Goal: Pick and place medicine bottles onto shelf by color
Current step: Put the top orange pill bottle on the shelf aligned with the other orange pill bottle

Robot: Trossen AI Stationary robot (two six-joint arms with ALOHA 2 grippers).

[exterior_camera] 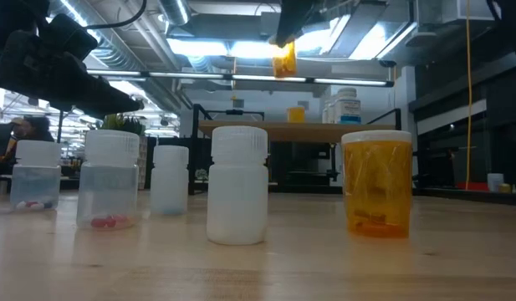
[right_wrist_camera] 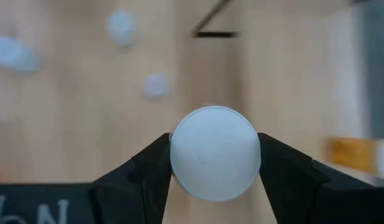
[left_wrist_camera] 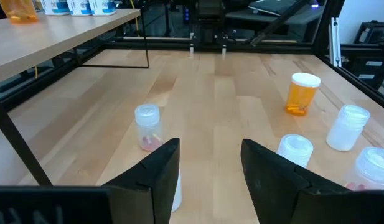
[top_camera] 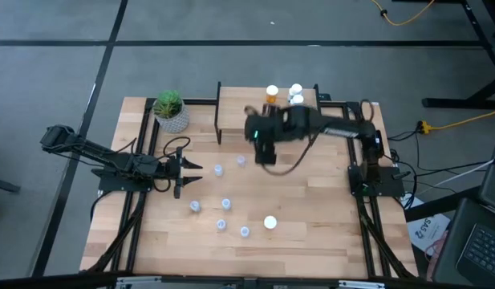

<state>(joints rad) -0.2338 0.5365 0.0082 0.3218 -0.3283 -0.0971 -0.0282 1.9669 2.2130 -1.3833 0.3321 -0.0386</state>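
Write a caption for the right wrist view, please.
Right pincer shut on a white-capped bottle, seen cap-on above the blurred wooden table.

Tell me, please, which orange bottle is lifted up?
The orange bottle in the right gripper, held in the air; the other two stand on surfaces.

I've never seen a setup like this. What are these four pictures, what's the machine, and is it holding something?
It is a robot with two dark arms at a wooden table, filmed from above, from table height, and from a camera on each wrist. The right gripper is shut on a white-capped bottle, which appears orange from table height, raised above the table in front of the shelf. That shelf already carries an orange bottle and white ones. The left gripper waits open, low at the table's left. More small bottles and a potted plant stand on the table.
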